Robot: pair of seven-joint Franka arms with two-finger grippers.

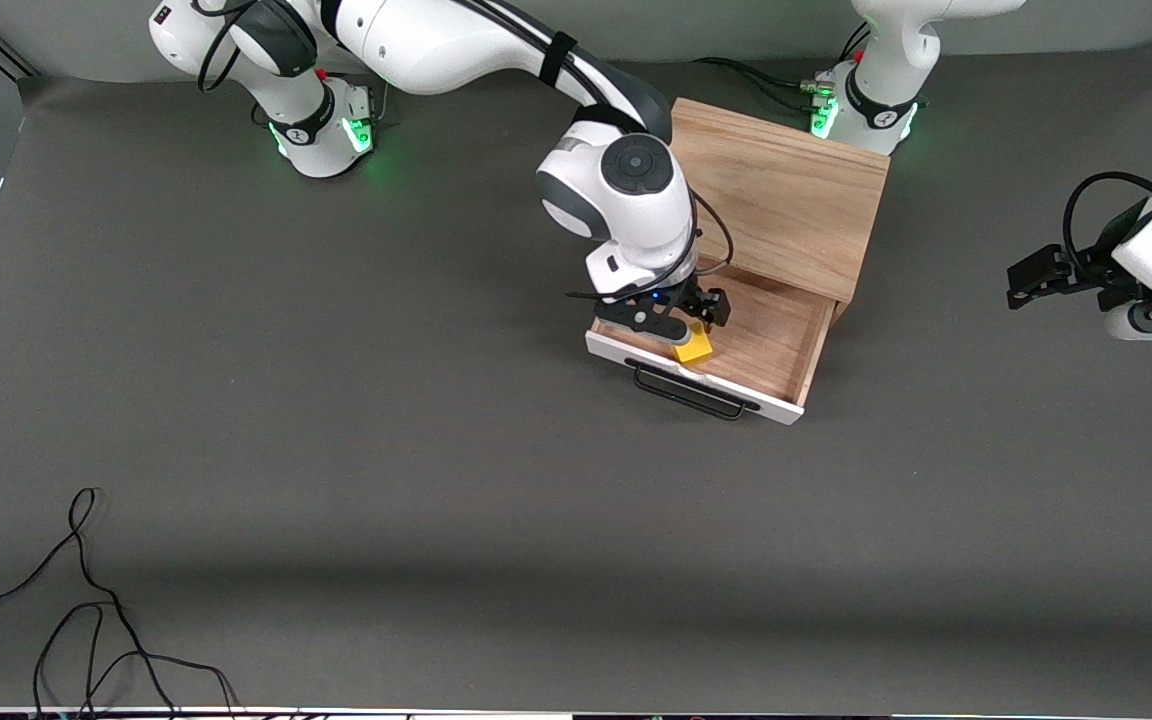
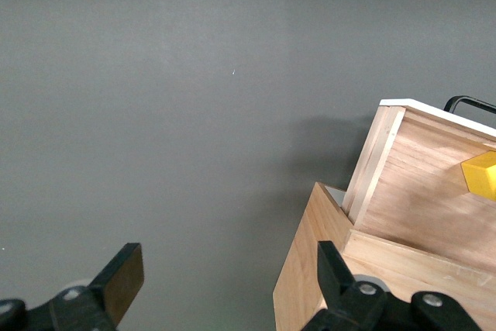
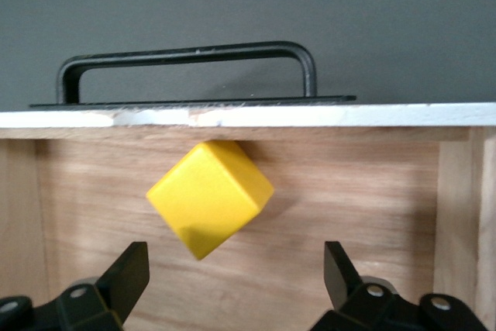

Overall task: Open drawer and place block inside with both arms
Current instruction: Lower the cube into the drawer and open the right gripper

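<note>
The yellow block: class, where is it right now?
The block lies inside the open drawer, against its white front panel, directly below the open right gripper.

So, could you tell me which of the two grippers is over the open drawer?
The right gripper, open above the block lying in the drawer. The left gripper waits open off the cabinet's end.

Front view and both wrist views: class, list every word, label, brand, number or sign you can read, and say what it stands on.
No text can be read.
White right arm base: small dark mark, too small to read.
White left arm base: the same.
Light oak cabinet, white-fronted drawer, yellow cube: none.
</note>
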